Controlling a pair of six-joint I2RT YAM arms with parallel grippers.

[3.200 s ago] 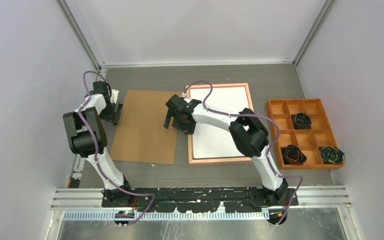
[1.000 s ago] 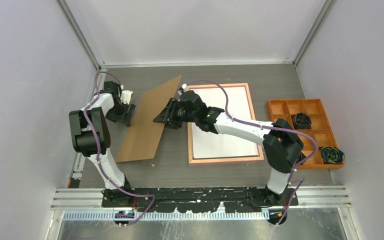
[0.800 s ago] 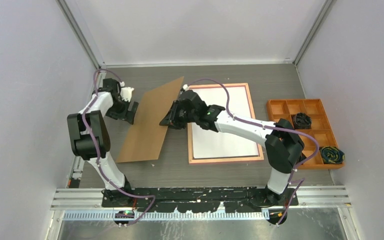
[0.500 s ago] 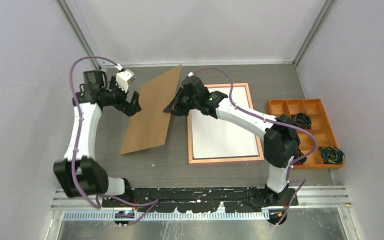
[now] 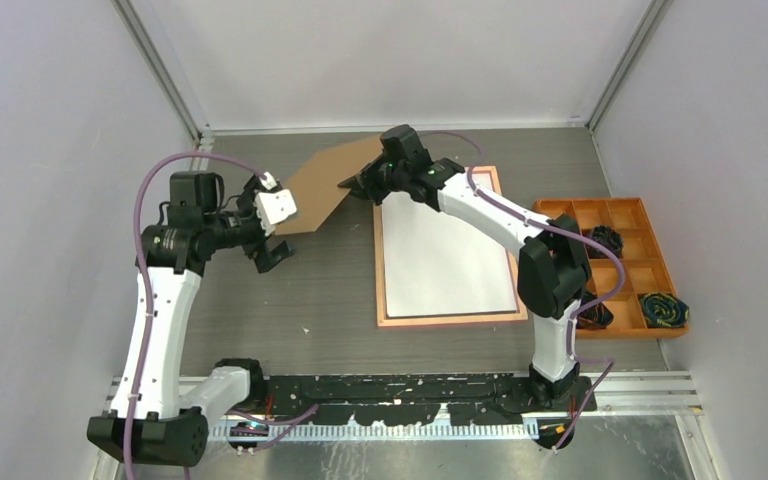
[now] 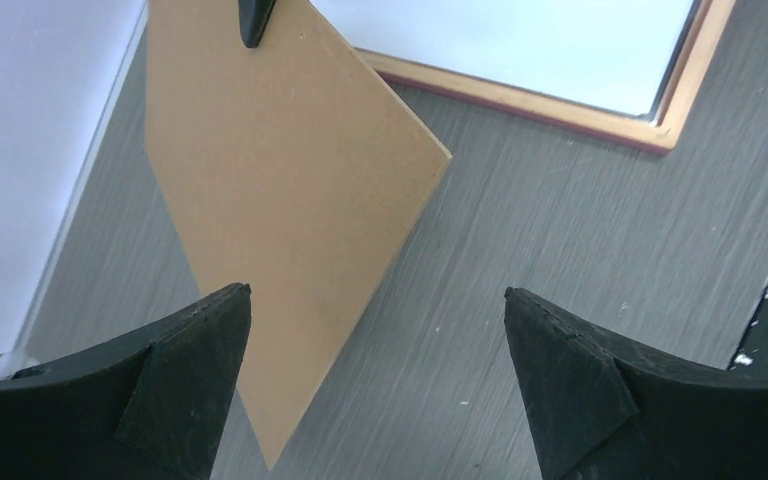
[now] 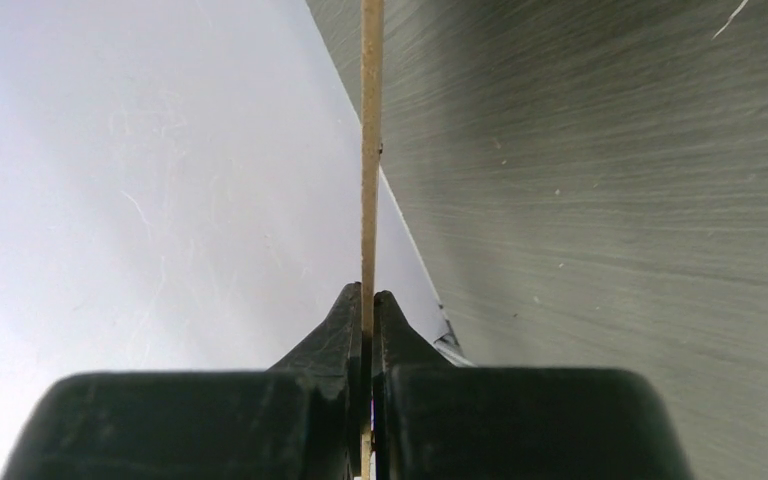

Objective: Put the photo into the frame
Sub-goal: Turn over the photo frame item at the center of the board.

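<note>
The frame (image 5: pixel 384 270) lies flat at mid-table with its tan-orange edge up. Inside it lies the photo (image 5: pixel 445 250), plain white side up. My right gripper (image 5: pixel 358 186) is shut on one edge of the brown backing board (image 5: pixel 318 188) and holds it tilted in the air, left of the frame's far corner. The right wrist view shows that board (image 7: pixel 371 150) edge-on between the pinching fingers of the right gripper (image 7: pixel 371 296). My left gripper (image 5: pixel 282 222) hangs open and empty, raised beside the board's near corner. From the left gripper (image 6: pixel 377 292) I see the board (image 6: pixel 280 200) and frame corner (image 6: pixel 688 105).
An orange compartment tray (image 5: pixel 556 262) with dark coiled items stands at the right. Pale enclosure walls close in the left, back and right. The black rail of the arm bases (image 5: pixel 400 388) runs along the near edge.
The right gripper shut on the board and lifted it off the table toward the far middle. The left gripper opened wide, left the board's left edge and rose.
</note>
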